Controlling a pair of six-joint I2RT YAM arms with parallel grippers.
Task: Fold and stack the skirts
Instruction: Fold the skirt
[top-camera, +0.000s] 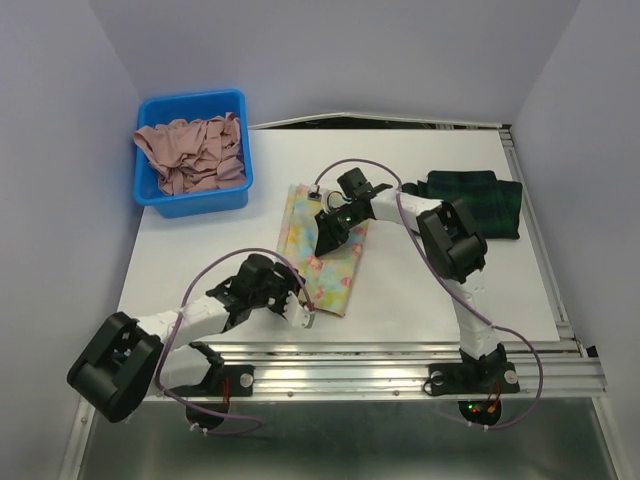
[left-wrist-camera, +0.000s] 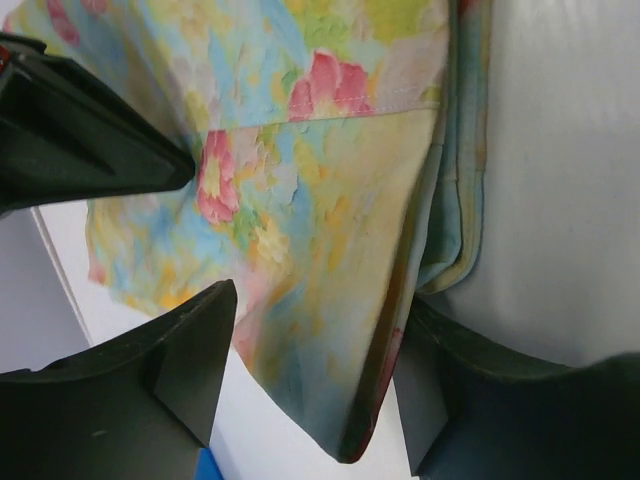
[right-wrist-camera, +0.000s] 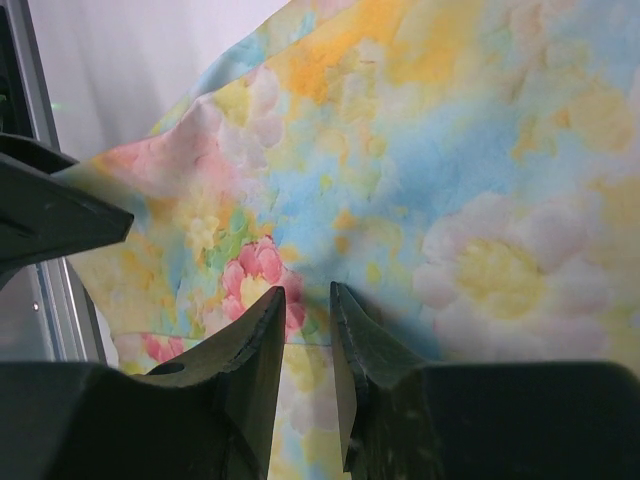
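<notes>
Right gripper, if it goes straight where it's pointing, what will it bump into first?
The floral skirt. The right gripper points down at it, seemingly almost touching the cloth, though depth is hard to judge.

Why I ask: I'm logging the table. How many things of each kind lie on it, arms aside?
Skirts: 2, the floral skirt and the plaid skirt
Bins: 1, the blue bin
Cloth heaps: 1, the pink cloth heap inside it, pieces uncountable
Total: 4
</notes>
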